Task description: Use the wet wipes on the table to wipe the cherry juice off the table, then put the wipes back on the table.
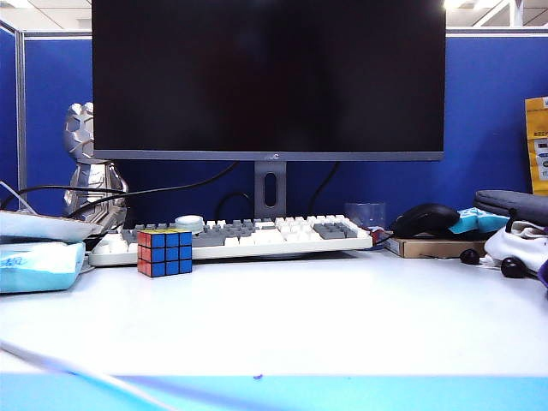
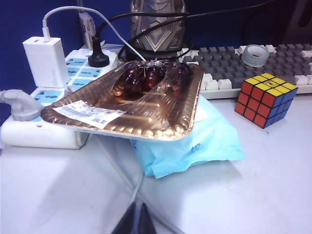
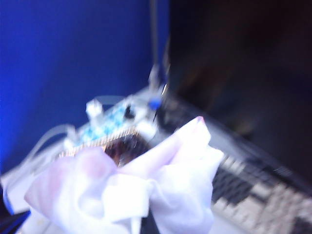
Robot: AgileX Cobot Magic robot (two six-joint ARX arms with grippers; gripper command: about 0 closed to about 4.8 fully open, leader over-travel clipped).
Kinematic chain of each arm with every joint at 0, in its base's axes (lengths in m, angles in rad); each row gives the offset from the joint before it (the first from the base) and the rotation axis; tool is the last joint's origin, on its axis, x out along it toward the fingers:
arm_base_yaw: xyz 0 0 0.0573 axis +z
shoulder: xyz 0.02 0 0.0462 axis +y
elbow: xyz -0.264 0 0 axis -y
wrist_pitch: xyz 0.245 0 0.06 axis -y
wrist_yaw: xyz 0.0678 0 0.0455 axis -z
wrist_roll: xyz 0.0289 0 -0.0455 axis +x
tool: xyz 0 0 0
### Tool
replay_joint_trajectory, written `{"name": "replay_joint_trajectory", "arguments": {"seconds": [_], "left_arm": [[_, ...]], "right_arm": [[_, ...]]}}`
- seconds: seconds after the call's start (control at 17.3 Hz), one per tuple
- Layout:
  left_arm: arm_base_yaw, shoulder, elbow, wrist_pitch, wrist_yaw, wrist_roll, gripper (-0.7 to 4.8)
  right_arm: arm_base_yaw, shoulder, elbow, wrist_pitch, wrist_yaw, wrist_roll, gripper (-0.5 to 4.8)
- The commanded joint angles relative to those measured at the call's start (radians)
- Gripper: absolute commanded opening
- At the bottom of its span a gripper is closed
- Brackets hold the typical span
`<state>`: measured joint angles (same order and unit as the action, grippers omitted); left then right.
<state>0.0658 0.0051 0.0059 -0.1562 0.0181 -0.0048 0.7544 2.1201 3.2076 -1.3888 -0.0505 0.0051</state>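
Two claws are in play, and only one is busy. The right claw [image 3: 139, 226] is clenched on the wet wipes [image 3: 141, 185]: in the right wrist view a wrinkled white wad with faint pink tinges is seen bunched right in front of the camera, held up off the tabletop, though the claw itself is largely hidden behind the cloth. That view is badly blurred, so what lies behind the wad can only be guessed at as probably the keyboard [image 3: 253, 190] and the golden tray's edge [image 3: 105, 141].

The left claw [image 2: 134, 222] is glimpsed as a dark tip at the edge of the left wrist view, low over the tabletop [image 2: 234, 195]; it is clenched on nothing. Ahead of it, a golden foil tray [image 2: 146, 122] holding dark cherries [image 2: 146, 78] is propped on a pale blue packet [image 2: 195, 146], with a white power strip [image 2: 48, 92] beside it and a Rubik's cube [image 2: 265, 99] standing just in front of the keyboard.

From the exterior view, no arm is caught in frame. A tiny purple speck of cherry juice [image 1: 258, 376] is spotted at the blue front edge of the tabletop, and the wide white surface around it looks bare beneath the monitor [image 1: 268, 77].
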Motion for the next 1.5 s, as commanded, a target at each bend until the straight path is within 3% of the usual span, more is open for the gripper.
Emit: {"name": "replay_joint_trajectory", "arguments": {"seconds": [0.06, 0.29, 0.41, 0.64, 0.75, 0.98, 1.22, 1.5], "left_arm": [[0.001, -0.003, -0.001, -0.011, 0.005, -0.003, -0.02], [0.001, -0.003, -0.001, -0.011, 0.005, -0.003, -0.02], [0.001, -0.003, -0.001, -0.011, 0.005, -0.003, -0.02], [0.001, -0.003, -0.001, -0.011, 0.005, -0.003, -0.02], [0.001, -0.003, -0.001, -0.011, 0.005, -0.003, -0.02], [0.001, -0.003, -0.001, -0.011, 0.005, -0.003, -0.02], [0.001, -0.003, -0.001, -0.011, 0.005, -0.004, -0.02], [0.001, -0.003, -0.001, -0.011, 0.005, -0.004, -0.02]], "right_arm": [[0.002, -0.122, 0.004, 0.011, 0.034, -0.003, -0.05], [0.004, -0.357, -0.118, 0.053, 0.188, -0.001, -0.05], [0.003, -0.513, -0.344, 0.140, 0.243, -0.029, -0.05], [0.000, -0.845, -1.023, 0.449, 0.267, -0.066, -0.05], [-0.022, -0.919, -1.236, 0.505, 0.277, -0.066, -0.05], [-0.126, -0.934, -1.607, 0.566, 0.274, -0.069, -0.05], [-0.220, -0.917, -1.948, 0.797, 0.251, -0.068, -0.05], [-0.282, -0.678, -2.044, 0.779, 0.155, -0.041, -0.05]]}}
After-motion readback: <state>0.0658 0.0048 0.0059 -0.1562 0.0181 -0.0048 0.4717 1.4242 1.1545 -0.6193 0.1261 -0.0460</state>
